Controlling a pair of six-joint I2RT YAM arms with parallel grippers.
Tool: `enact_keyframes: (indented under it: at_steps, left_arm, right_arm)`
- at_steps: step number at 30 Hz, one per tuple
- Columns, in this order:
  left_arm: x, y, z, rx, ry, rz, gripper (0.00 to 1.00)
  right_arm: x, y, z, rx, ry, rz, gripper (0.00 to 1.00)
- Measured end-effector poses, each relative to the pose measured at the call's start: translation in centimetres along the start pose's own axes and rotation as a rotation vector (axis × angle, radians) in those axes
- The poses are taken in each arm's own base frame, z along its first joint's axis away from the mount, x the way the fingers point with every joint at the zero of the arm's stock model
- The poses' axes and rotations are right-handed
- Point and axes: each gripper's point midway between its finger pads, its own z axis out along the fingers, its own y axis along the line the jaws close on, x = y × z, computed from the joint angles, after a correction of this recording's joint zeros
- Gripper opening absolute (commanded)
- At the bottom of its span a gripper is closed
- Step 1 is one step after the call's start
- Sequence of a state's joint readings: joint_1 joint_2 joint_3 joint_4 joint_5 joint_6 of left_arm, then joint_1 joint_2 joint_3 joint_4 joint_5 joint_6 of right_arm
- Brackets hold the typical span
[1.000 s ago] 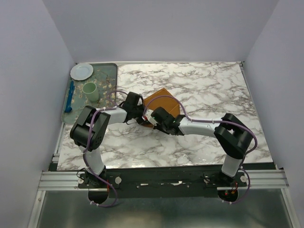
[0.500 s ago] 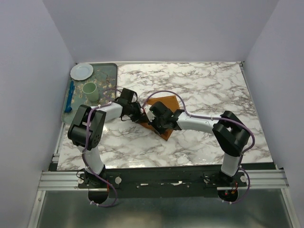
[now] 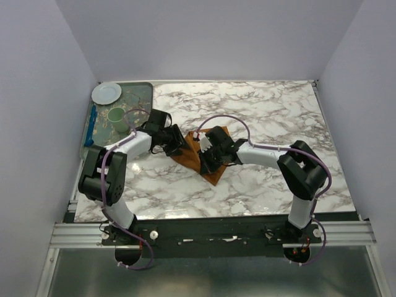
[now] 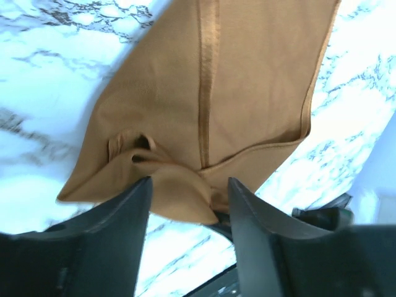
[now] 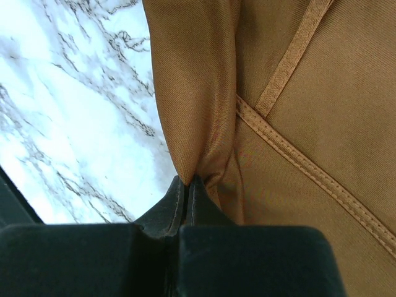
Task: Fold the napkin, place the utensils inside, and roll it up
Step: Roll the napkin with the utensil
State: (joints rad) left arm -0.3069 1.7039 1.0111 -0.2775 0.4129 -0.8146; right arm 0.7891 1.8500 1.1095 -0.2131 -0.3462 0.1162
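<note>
The rust-orange, soft plain cloth napkin [image 3: 210, 172] is lying folded and rumpled near the middle of the white marble-patterned bench [image 3: 278, 111], with its narrow end pointing toward 5 o'clock. The right end effector [image 5: 187, 185] is clenching a raised pleat along the napkin's edge, jaws pressed together on the fabric. The left end effector [image 4: 185, 213] is standing released at the cloth's 10 o'clock side, its fingers [image 4: 114, 229] spread with a bunched corner sitting between them. A green tray [image 3: 141, 98] is sitting at the bench's 10 o'clock corner.
</note>
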Motion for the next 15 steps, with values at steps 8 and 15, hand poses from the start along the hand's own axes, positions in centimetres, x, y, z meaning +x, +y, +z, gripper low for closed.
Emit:
enact_keyframes:
  at_steps: [8, 15]
  left_arm:
    - [-1.3, -1.5, -5.4, -0.038, -0.141, 0.037, 0.68]
    - [3.6, 3.2, -4.7, -0.144, -0.068, -0.133, 0.70]
  right_arm:
    - [-0.1, 0.1, 0.3, -0.088, -0.013, 0.068, 0.01]
    - [-0.1, 0.1, 0.5, -0.140, -0.014, 0.101, 0.01]
